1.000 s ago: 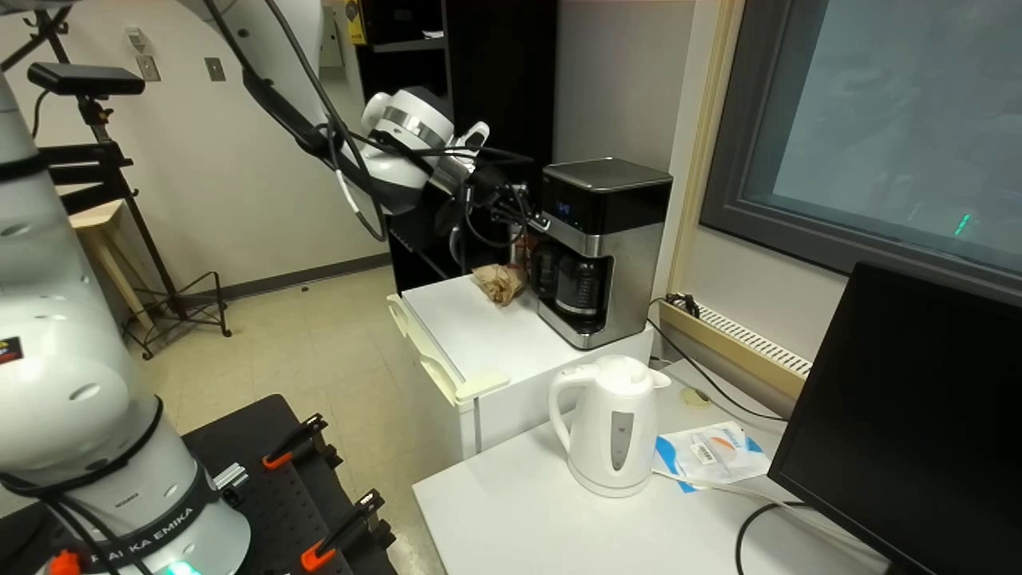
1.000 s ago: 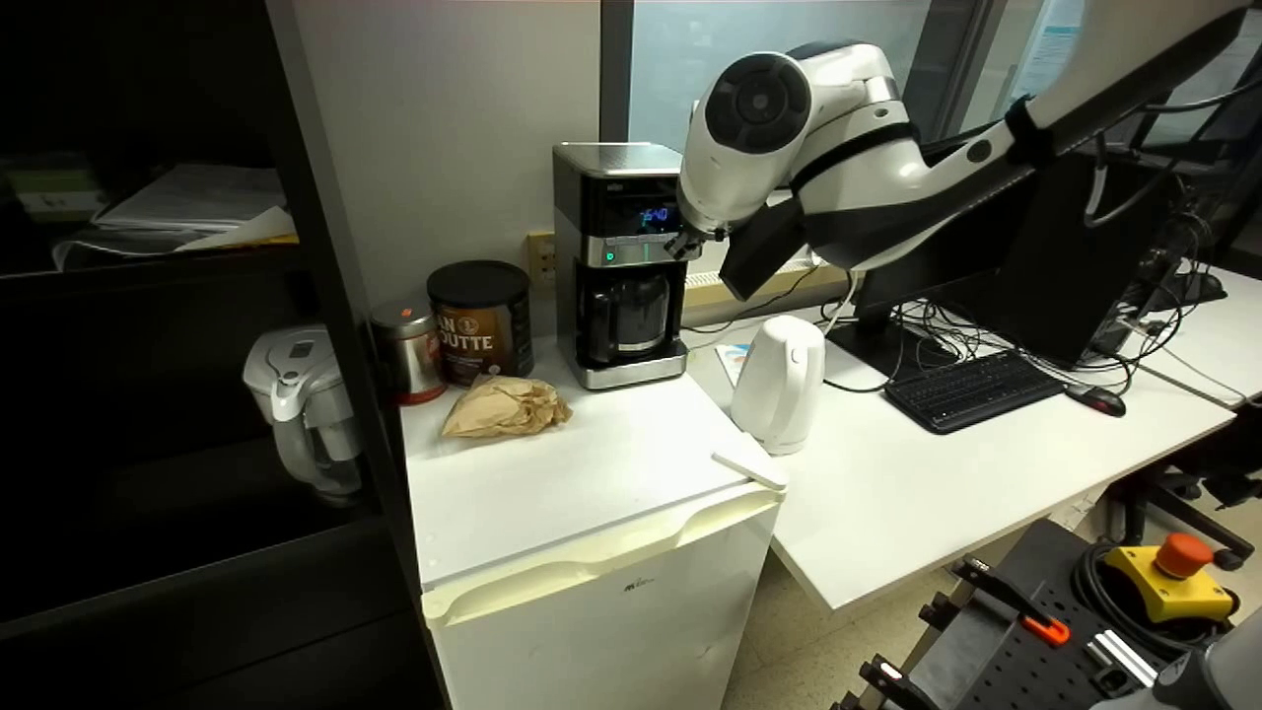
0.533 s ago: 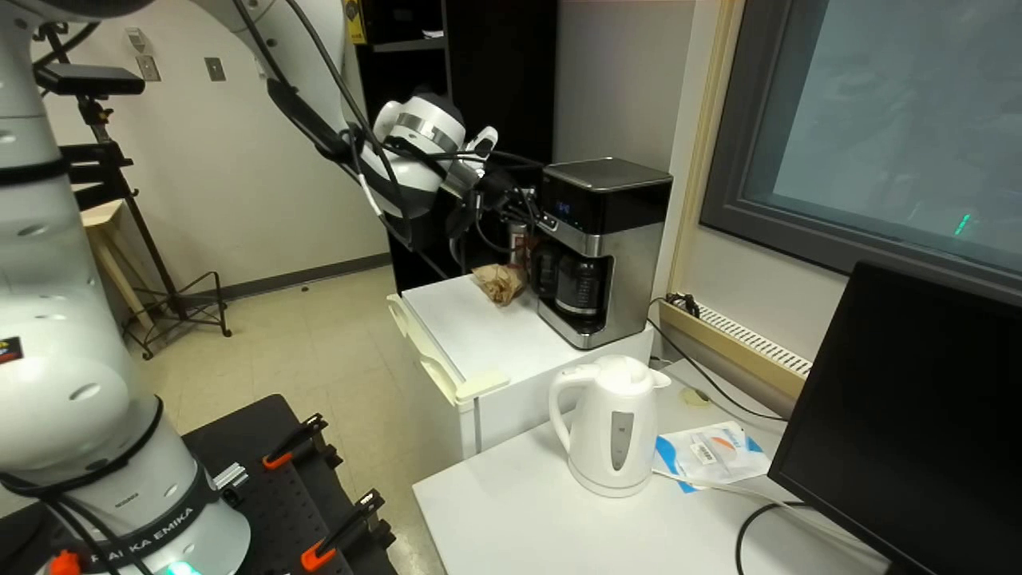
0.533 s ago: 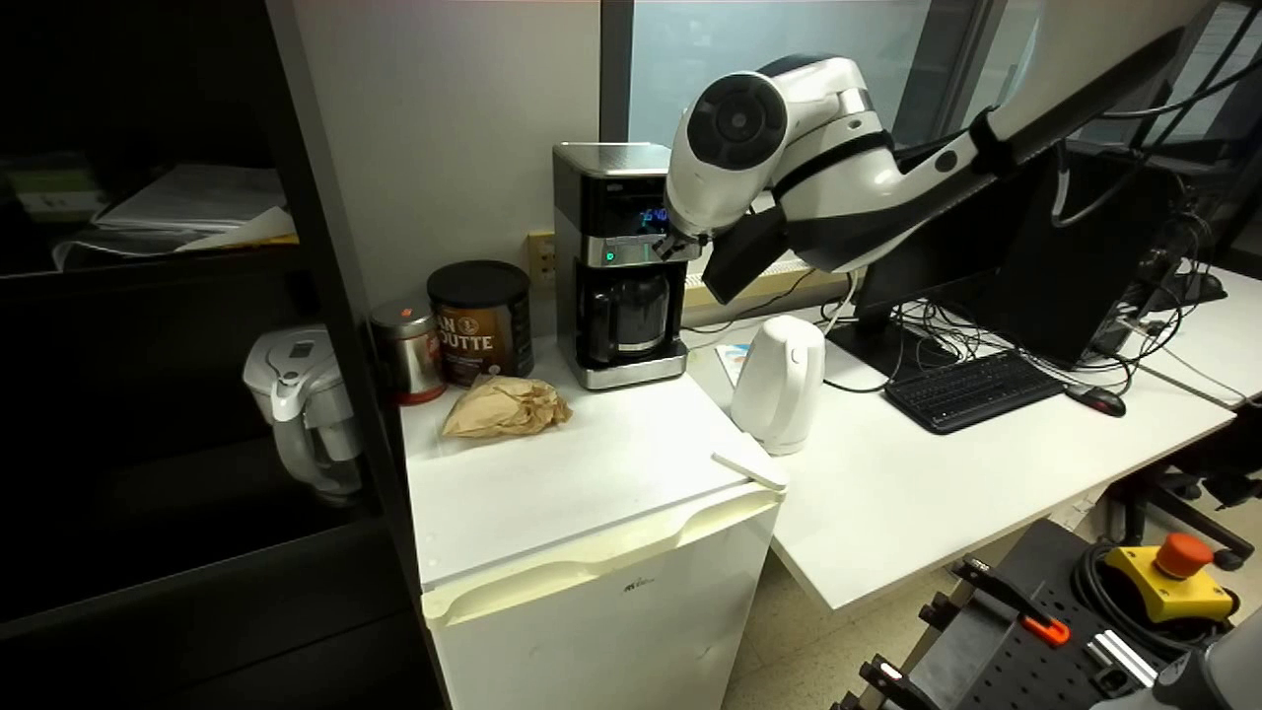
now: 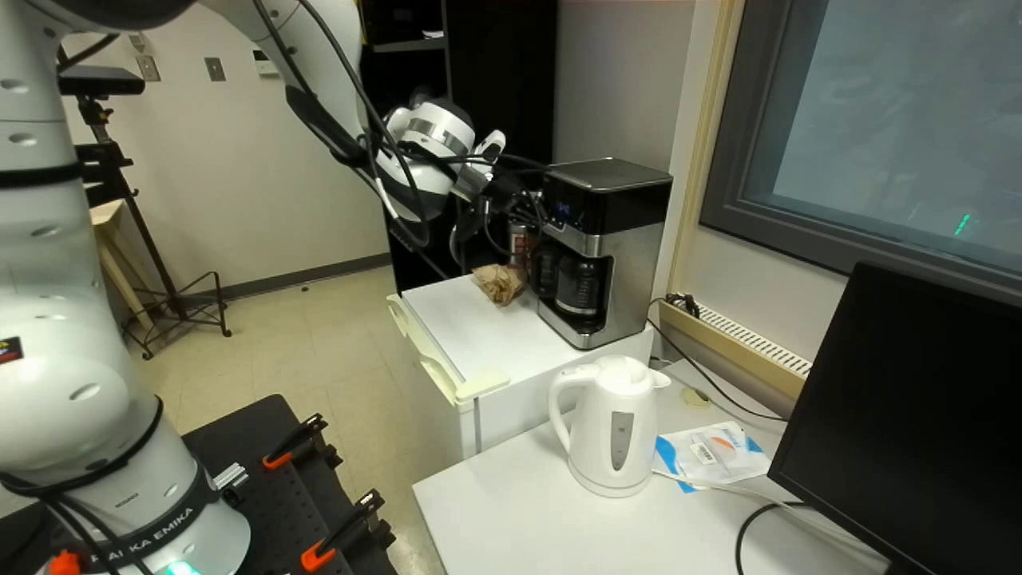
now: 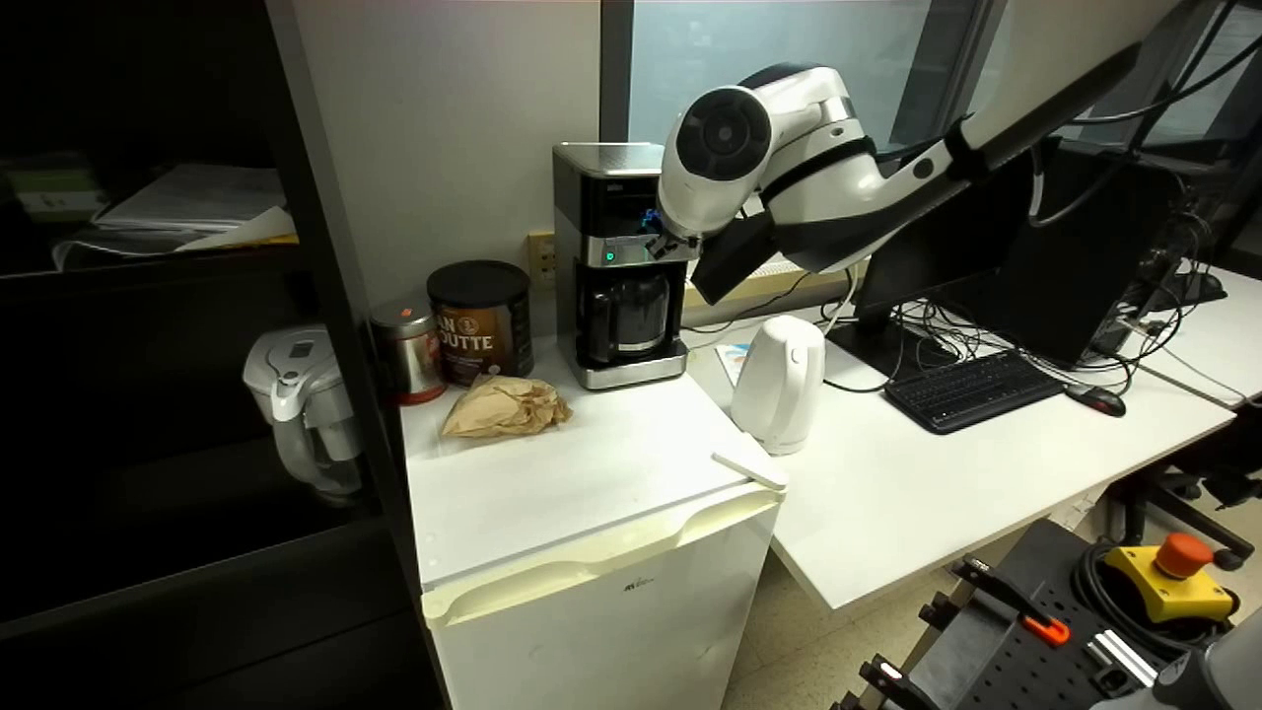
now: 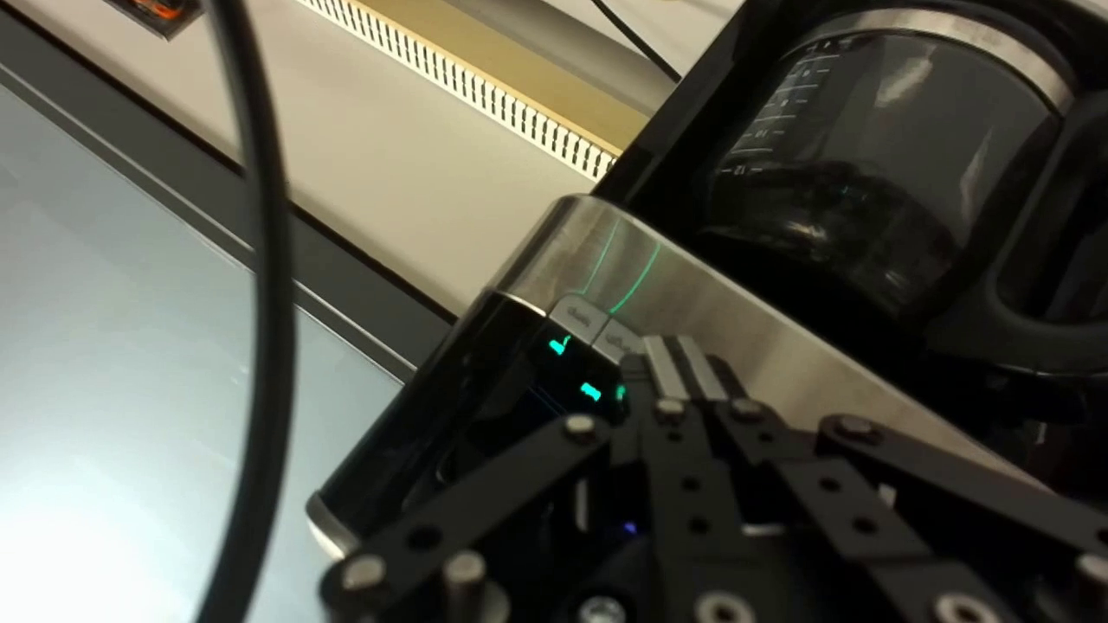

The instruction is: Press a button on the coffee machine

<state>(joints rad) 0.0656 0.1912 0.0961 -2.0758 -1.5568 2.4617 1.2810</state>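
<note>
At the far left corner of the worktop (image 6: 582,483), in an exterior view, stand a steel canister (image 6: 410,355) and, right of it, a lidded brown tin (image 6: 480,325); a crumpled paper bag (image 6: 506,406) lies in front of them, towards the left edge.

Next comes the coffee machine (image 6: 621,251), upright at the far right corner, its long axis vertical. Its front, with a lit display (image 6: 646,217) and a dark carafe (image 6: 639,316), faces the near edge. I judge the body stiff and heavy enough to take a light push without sliding; the smooth metal band (image 7: 770,355) may be slippery, and the carafe fragile if it is glass. Pressing needs no hold; for steadying, I would brace the flat sides and leave the carafe alone.

The gripper (image 7: 684,368) is at the right half of that front. In the wrist view its fingertips are together, nothing visible between them, overlapping the edge of a grey button (image 7: 619,337); whether they touch it I cannot tell. A square, gentle push seems called for, since a slanting one might skid.

Beyond the right edge stands a white electric kettle (image 6: 774,390), apart from the machine.
</note>
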